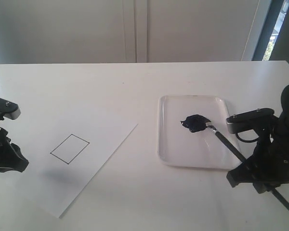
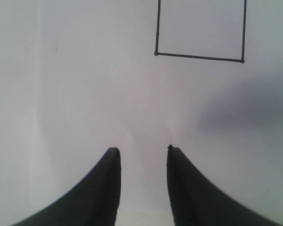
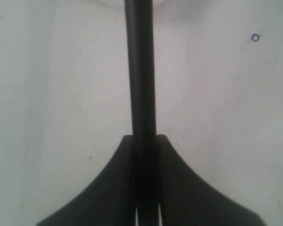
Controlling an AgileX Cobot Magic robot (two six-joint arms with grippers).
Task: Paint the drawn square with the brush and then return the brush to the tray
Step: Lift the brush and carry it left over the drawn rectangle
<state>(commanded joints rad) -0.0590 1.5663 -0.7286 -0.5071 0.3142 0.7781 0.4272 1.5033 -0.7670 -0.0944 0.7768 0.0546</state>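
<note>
The drawn square [image 1: 70, 148] is a thin black outline, unpainted, on a white paper sheet [image 1: 106, 144] at the left; its lower edge also shows in the left wrist view [image 2: 200, 30]. The tray [image 1: 173, 154] lies right of the paper with a dark paint blob [image 1: 194, 123]. The brush [image 1: 226, 143] slants from the blob, where its bristles rest, down to the right over the tray's rim. My right gripper [image 1: 245, 169] is shut on the brush handle [image 3: 140, 84]. My left gripper [image 2: 142, 150] is open and empty, hovering just off the paper's left side [image 1: 7, 161].
The white table [image 1: 135, 86] stretches back to a pale wall. The tray's near rim passes under the brush handle. A small dark ring mark [image 3: 255, 37] sits on the tabletop near the right gripper.
</note>
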